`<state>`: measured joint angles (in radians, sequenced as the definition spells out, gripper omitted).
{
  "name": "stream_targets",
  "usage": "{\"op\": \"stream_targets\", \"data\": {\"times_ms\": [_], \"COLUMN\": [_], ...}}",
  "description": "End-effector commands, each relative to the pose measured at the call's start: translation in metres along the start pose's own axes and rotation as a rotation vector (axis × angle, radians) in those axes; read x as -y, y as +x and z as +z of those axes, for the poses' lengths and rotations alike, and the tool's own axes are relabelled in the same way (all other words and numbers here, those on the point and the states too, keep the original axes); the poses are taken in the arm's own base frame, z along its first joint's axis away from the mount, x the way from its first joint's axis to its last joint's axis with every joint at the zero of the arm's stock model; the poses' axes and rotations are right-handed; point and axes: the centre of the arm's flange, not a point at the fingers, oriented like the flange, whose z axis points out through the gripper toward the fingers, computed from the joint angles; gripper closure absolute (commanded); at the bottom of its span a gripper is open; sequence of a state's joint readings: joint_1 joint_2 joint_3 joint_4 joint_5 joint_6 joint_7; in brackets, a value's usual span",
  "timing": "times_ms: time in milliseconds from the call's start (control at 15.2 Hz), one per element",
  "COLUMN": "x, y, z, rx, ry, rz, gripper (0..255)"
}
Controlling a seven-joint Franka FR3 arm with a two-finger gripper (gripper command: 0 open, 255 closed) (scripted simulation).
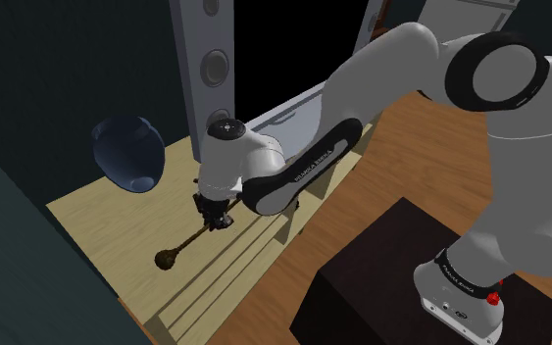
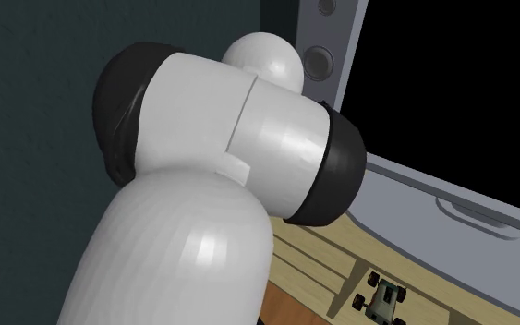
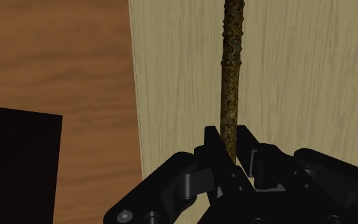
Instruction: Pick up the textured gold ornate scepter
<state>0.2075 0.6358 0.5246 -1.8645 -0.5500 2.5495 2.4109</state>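
While wrist view shows gripper (image 3: 229,143) clamped on scepter (image 3: 230,63) shaft, shoulder view adds knobby head lying over pale wood table (image 1: 97,211); blue vase (image 1: 126,152) nearby; second exterior view catches toy car (image 2: 382,300) behind arm (image 2: 184,240)

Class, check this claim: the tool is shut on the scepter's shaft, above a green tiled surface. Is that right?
Not quite. The tool is shut on the scepter, but the surface beneath is pale wood, not green tile. The wrist view shows it.
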Motion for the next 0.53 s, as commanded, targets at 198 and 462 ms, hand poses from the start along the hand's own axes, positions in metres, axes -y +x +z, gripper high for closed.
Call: {"op": "stream_targets", "data": {"times_ms": [198, 462], "x": [0.004, 0.006], "y": [-0.002, -0.003], "z": [-0.026, -0.037], "rx": [0.0, 0.0], "ry": [0.0, 0.0], "rz": [0.0, 0.0], "gripper": [255, 255]}}
